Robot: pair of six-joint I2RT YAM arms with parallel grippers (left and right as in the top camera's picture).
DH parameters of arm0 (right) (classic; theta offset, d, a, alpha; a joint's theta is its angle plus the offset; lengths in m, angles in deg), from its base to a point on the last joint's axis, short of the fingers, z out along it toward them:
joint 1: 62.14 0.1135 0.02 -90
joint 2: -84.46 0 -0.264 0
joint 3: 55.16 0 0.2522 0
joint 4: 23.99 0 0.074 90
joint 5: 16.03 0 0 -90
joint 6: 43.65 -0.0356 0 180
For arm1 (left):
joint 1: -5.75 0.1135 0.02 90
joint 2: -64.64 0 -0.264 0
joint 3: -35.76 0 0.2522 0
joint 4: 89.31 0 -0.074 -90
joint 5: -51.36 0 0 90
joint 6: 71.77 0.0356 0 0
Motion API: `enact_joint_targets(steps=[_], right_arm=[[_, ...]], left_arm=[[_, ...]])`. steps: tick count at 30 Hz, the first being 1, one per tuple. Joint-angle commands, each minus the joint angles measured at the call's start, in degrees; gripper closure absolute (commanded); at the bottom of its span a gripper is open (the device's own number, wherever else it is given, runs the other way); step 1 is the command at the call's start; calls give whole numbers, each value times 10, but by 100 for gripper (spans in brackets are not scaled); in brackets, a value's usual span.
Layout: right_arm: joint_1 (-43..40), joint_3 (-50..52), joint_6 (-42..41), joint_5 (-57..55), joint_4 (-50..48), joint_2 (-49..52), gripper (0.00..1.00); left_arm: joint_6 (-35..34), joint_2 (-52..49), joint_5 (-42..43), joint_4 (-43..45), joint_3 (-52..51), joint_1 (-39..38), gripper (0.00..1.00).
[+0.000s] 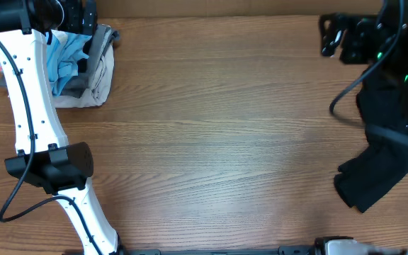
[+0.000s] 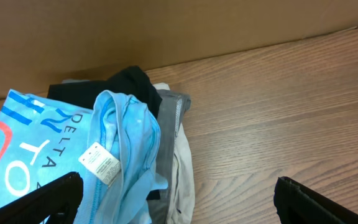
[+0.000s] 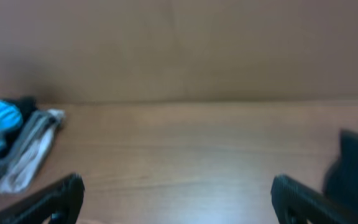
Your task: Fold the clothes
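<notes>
blue tee [image 2: 126, 140] on pile [image 2: 180, 168], black garment [image 1: 377, 170] R

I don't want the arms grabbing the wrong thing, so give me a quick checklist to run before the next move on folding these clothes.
1. Left gripper open, empty: ok.
2. Right gripper open, empty: ok.
3. Light blue T-shirt right before left gripper: ok.
4. T-shirt separated from the stacked garments: not ok, it lies crumpled on them.
5. Table middle bare for folding: ok.
6. Black garment wholly on the table: cannot tell, right arm hides part.
</notes>
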Motion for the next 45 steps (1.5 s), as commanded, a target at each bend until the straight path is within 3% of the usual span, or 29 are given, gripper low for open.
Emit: enact_joint_targets(steps=[1,13,21,33,45], right_arm=[[15,130,1,-15,-89,-94,0],[19,756,-43,-21,-520,-472,0],[19,998,-42,-20,-578,-695,0],[19,1114,-42,-20,-579,-811,0],[18,1120,-42,-22,-568,-813,0]], left_arm=[[-12,-2,-3,1,-2,-2,0],[-12,-2,-3,1,-2,-2,0],[-12,-2,-3,1,-2,-2,0],[-12,-2,-3,1,-2,-2,0],[-12,-2,-3,1,-2,-2,0]])
